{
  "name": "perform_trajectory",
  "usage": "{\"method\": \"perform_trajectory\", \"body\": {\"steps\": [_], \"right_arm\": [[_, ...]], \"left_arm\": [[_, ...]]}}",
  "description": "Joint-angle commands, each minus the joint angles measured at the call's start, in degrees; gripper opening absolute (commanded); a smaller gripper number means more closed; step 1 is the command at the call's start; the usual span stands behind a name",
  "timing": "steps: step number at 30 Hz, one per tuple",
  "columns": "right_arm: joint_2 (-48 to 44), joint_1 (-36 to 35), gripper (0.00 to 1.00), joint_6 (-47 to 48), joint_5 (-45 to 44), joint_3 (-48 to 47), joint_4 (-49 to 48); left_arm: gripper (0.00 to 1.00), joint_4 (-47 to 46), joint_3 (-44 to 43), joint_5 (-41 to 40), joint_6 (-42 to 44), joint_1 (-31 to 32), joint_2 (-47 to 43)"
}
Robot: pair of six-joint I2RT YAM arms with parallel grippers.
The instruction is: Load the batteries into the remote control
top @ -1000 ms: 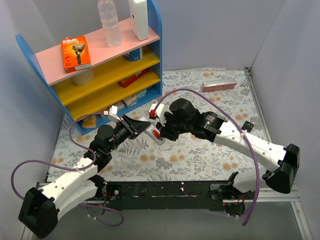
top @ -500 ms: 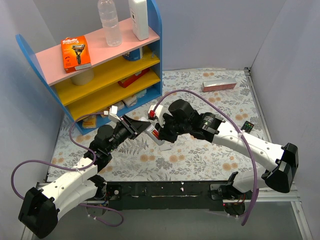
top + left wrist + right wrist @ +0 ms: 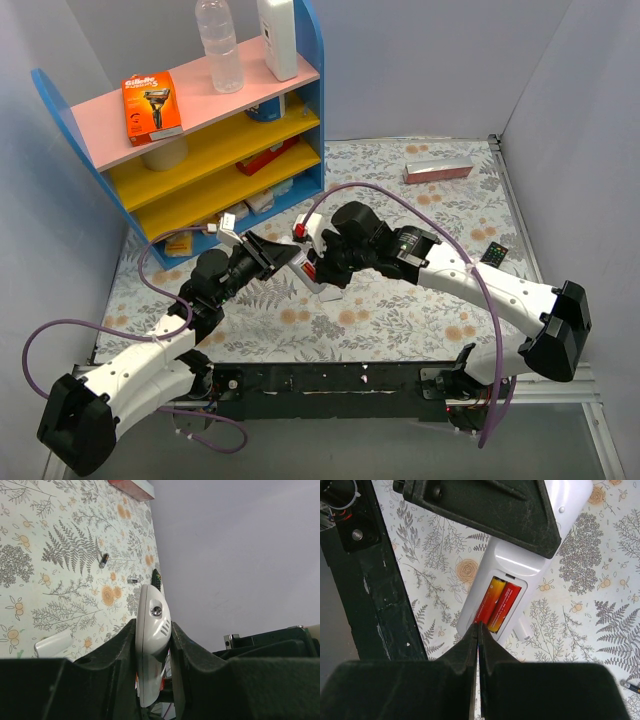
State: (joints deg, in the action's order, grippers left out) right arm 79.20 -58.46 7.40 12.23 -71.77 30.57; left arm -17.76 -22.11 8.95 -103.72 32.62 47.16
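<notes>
Two batteries (image 3: 496,605) lay side by side in the open bay of the remote (image 3: 517,562), and the right gripper (image 3: 478,630) had edged closer over the last second, so loading looked nearly done. Its jaws were pinched together on nothing, tips at the cells' lower end; the left gripper (image 3: 152,630) clamped the remote's sides, held off the table (image 3: 580,630).
</notes>
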Motion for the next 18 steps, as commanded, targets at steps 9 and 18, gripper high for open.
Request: {"method": "perform_trajectory", "body": {"steps": [9, 18], "right_arm": [[2.9, -3.1, 0.05, -6.0, -7.6, 2.7, -8.9], [3.1, -3.4, 0.05, -8.4, -10.2, 6.2, -17.6]], "left_arm": [[0.00, -5.3, -1.2, -0.9, -6.7, 0.2, -0.7], [0.00, -6.1, -0.1, -0.3, -7.9, 0.2, -0.9]]}}
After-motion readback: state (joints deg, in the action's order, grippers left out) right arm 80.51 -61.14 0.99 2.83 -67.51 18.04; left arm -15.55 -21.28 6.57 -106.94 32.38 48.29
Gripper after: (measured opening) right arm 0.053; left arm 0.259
